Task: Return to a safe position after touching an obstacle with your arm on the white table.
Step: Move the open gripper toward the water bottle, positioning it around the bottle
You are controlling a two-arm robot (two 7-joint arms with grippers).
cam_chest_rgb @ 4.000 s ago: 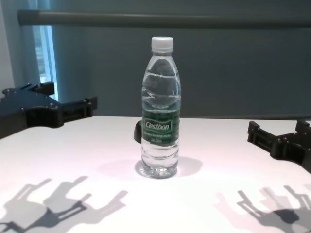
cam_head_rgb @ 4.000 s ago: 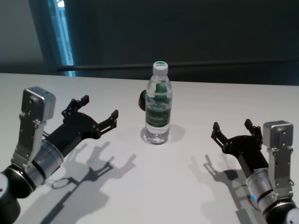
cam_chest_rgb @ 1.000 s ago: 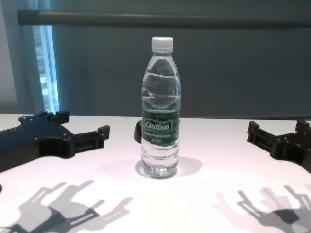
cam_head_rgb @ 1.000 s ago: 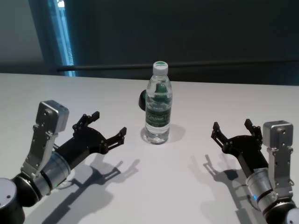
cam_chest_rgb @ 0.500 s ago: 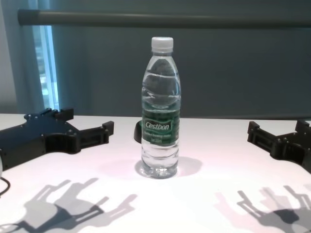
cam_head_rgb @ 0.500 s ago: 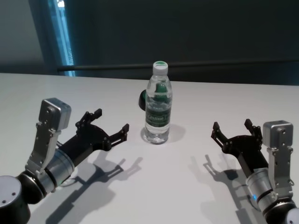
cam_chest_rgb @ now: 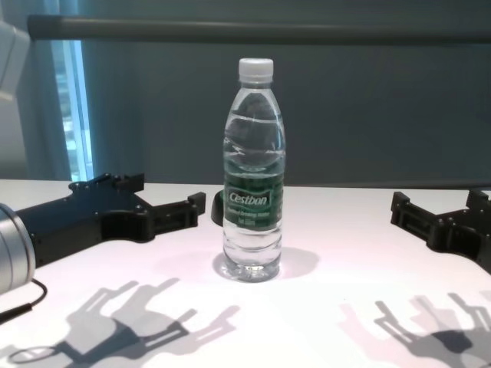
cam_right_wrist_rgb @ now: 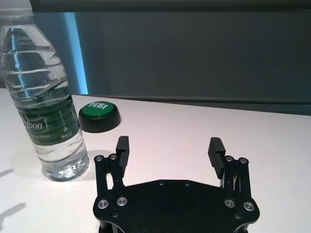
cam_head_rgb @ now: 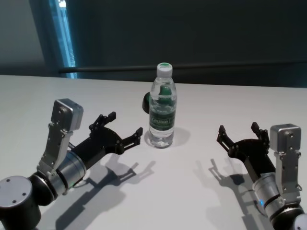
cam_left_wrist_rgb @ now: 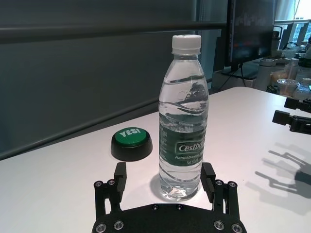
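Standing upright near the middle of the white counter (cam_head_rgb: 230, 100), the water bottle (cam_head_rgb: 162, 106) serves as the obstacle, cap on and undisturbed. Just behind it on its left side lies a low black-and-green button (cam_left_wrist_rgb: 131, 142), only partly visible from the head view.

The left hand (cam_head_rgb: 123, 130) is low over the counter with its fingers spread wide and holding nothing. In the head view the nearer fingertip lies just beside the bottle's base, and the left wrist view shows the bottle standing between and just beyond the two fingertips. Whether any part of the arm is actually touching the plastic cannot be told; the chest view suggests a narrow gap.

The right hand (cam_head_rgb: 239, 135) hovers well apart from the bottle on its own side, fingers likewise wide and empty, apparently parked.

As a judgement, the task looks to be at its first stage, the approach to contact. The touch itself seems either just about to happen or only barely made, and the whole withdrawal of the left arm to a safe pose away from the bottle remains to be done.
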